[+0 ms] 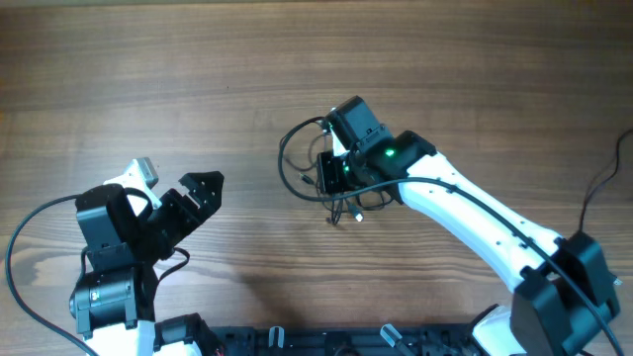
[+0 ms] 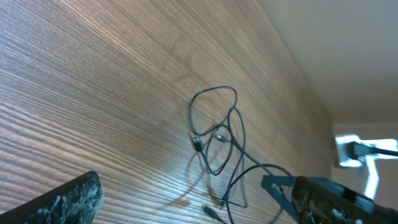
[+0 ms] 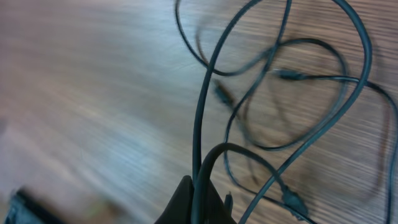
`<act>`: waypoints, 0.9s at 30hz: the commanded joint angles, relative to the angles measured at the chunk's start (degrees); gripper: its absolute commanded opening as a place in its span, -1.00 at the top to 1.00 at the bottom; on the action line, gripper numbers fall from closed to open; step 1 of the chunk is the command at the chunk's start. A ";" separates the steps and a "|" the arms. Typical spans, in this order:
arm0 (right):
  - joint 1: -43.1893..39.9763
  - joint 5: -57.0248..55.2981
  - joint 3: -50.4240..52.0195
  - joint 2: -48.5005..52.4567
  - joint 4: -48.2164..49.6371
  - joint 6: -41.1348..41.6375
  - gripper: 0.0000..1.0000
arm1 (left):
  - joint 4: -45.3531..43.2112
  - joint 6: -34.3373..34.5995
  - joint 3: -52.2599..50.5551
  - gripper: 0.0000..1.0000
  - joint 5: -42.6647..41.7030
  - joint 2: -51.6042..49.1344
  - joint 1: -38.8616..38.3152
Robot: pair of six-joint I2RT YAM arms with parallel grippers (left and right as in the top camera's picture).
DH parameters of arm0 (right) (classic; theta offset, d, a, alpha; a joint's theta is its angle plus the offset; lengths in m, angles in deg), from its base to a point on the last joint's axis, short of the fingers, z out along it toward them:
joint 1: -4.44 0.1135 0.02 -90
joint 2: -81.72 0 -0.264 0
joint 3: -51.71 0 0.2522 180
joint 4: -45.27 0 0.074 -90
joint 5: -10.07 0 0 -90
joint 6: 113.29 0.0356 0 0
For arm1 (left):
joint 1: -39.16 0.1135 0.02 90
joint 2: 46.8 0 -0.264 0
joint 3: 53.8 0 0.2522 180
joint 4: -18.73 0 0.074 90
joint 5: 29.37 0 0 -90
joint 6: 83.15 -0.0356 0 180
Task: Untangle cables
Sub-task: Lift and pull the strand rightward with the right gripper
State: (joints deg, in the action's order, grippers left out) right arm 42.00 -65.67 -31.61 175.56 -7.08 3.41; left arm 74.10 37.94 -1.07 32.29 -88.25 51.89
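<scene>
Several thin black cables (image 2: pixel 219 138) lie just right of centre on the table (image 1: pixel 148 79), pinched in the right gripper (image 1: pixel 334 178), jaws together on a strand. Their loop bulges toward 9 o'clock and the plug ends trail toward 5. The gripper hides the middle, and the right wrist view is blurry. Left gripper (image 1: pixel 178 178) sits at 8 o'clock, fingers wide apart.
</scene>
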 commanded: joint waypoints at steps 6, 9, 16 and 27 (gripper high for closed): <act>-0.28 -2.47 -1.73 -18.93 7.08 -5.62 0.91 | -0.15 -1.09 0.33 -1.00 -0.07 0.04 0.35; -0.28 -2.45 -1.73 -22.69 7.17 -5.14 0.91 | -0.55 -0.72 0.33 -1.00 -0.07 0.04 0.35; -0.31 -14.93 -1.73 -25.51 -1.64 -5.79 0.92 | -3.91 -0.66 0.33 -1.00 -1.18 0.04 0.26; -6.86 -62.01 -1.73 -25.38 1.14 -5.66 0.91 | -3.39 -0.68 0.33 -1.00 -1.16 0.04 0.26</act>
State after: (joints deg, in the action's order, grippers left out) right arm 38.85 -106.56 -33.10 150.23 -7.43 -1.77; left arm 70.73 37.97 -1.07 32.05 -88.25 51.89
